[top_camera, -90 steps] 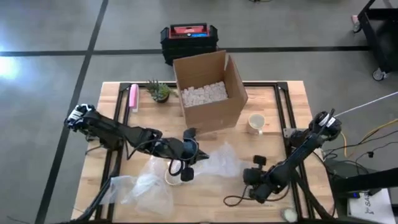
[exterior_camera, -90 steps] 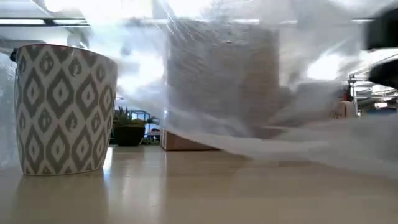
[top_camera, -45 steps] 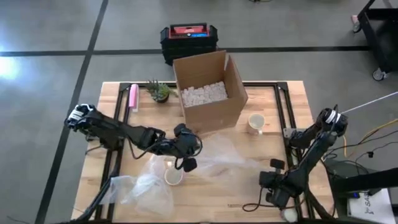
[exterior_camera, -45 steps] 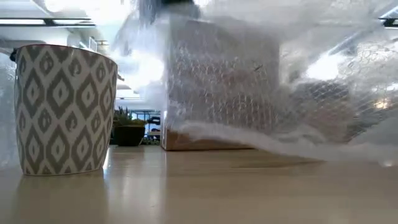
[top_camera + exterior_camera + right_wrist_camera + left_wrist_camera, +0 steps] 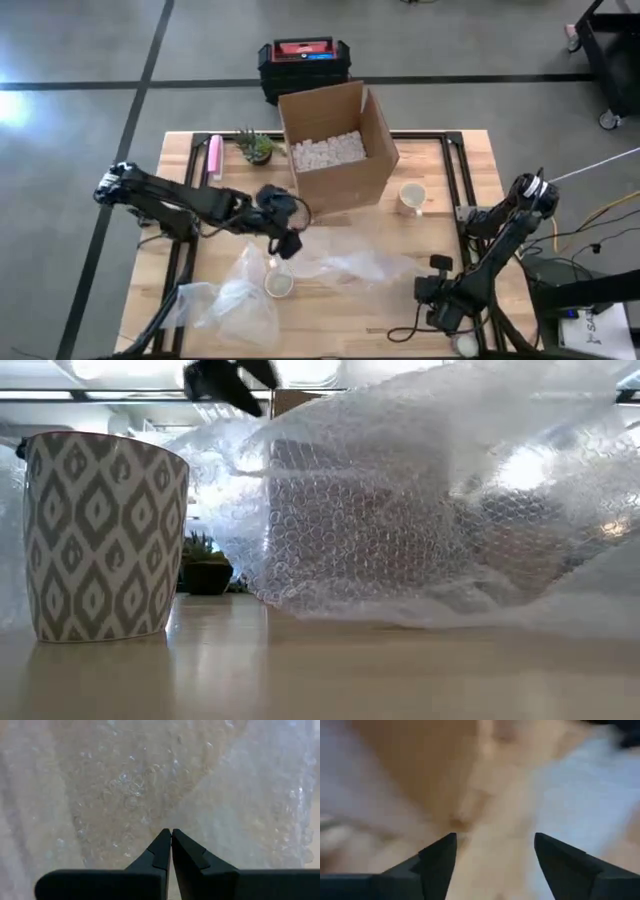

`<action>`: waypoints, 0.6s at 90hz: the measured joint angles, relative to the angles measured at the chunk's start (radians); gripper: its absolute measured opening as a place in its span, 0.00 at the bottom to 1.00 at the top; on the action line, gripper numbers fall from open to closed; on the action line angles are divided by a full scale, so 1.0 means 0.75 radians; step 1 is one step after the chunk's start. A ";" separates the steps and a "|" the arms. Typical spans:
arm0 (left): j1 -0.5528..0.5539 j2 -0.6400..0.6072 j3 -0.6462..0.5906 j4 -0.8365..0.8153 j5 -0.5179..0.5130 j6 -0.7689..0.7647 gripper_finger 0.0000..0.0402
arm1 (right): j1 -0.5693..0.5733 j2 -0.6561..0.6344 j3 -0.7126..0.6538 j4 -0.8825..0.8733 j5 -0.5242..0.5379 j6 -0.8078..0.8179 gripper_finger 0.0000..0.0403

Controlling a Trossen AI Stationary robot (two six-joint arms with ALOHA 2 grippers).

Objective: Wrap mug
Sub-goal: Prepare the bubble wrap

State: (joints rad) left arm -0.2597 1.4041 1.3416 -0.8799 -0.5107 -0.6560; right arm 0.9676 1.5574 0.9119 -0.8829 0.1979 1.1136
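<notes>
Where bubble wrap [image 5: 440, 510] billows, the grey-diamond-patterned mug [image 5: 103, 535] stands upright

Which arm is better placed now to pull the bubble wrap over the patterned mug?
Probably the left. Its gripper is open, just beside the patterned mug and bubble wrap. The right gripper is shut, near the table's right edge.

1. The left arm reaches from the tabletop's left edge toward the middle; its left claw [image 5: 286, 243] has fingers [image 5: 437, 857] spread wide apart.
2. The right arm folds back along the tabletop's right edge; its right claw [image 5: 437, 264] has its fingertips [image 5: 162, 845] pressed together.
</notes>
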 joint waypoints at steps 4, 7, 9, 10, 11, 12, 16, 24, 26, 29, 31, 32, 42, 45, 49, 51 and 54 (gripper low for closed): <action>0.001 -0.004 -0.012 0.059 0.012 0.000 0.66 | 0.001 -0.001 0.007 0.003 0.035 0.000 0.00; 0.001 -0.006 -0.032 0.150 0.046 0.036 0.66 | 0.001 -0.001 0.009 0.006 0.076 -0.001 0.00; -0.003 -0.006 -0.052 0.224 0.080 0.072 0.66 | 0.001 -0.001 0.011 0.009 0.108 -0.002 0.00; -0.006 -0.005 -0.064 0.264 0.097 0.092 0.66 | 0.001 -0.001 0.012 0.011 0.124 -0.004 0.00; -0.009 -0.001 -0.078 0.307 0.118 0.111 0.66 | 0.001 -0.001 0.012 0.014 0.139 -0.005 0.00; -0.011 0.003 -0.091 0.350 0.139 0.128 0.65 | 0.000 0.000 0.012 0.018 0.153 -0.006 0.00; -0.020 0.023 -0.147 0.557 0.237 0.199 0.65 | -0.004 0.003 0.011 0.043 0.202 -0.019 0.00; -0.032 0.101 -0.270 0.994 0.466 0.297 0.62 | -0.028 0.012 0.004 0.084 0.226 -0.039 0.00; -0.032 0.126 -0.295 1.090 0.508 0.305 0.61 | -0.033 0.015 0.002 0.087 0.225 -0.038 0.00; -0.032 0.168 -0.323 1.216 0.561 0.309 0.60 | -0.037 0.019 -0.001 0.093 0.225 -0.033 0.00; -0.031 0.195 -0.339 1.289 0.592 0.309 0.59 | -0.041 0.021 -0.001 0.099 0.225 -0.033 0.00; -0.030 0.207 -0.347 1.321 0.607 0.309 0.58 | -0.042 0.022 -0.001 0.103 0.225 -0.033 0.00; -0.017 0.351 -0.359 1.413 0.660 0.306 0.53 | -0.043 0.024 -0.003 0.113 0.225 -0.032 0.00; -0.010 0.393 -0.346 1.381 0.660 0.315 0.51 | -0.043 0.025 -0.003 0.113 0.224 -0.031 0.00; 0.001 0.438 -0.321 1.317 0.639 0.333 0.49 | -0.043 0.025 -0.003 0.118 0.225 -0.023 0.00; 0.006 0.458 -0.303 1.281 0.612 0.338 0.48 | -0.043 0.025 -0.003 0.121 0.225 -0.016 0.00; 0.012 0.479 -0.271 1.221 0.571 0.346 0.46 | -0.042 0.025 -0.003 0.124 0.225 -0.008 0.00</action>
State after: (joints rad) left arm -0.2506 1.7633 1.1385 0.0356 -0.0829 -0.3969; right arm 0.9358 1.5764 0.9096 -0.7897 0.3666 1.1074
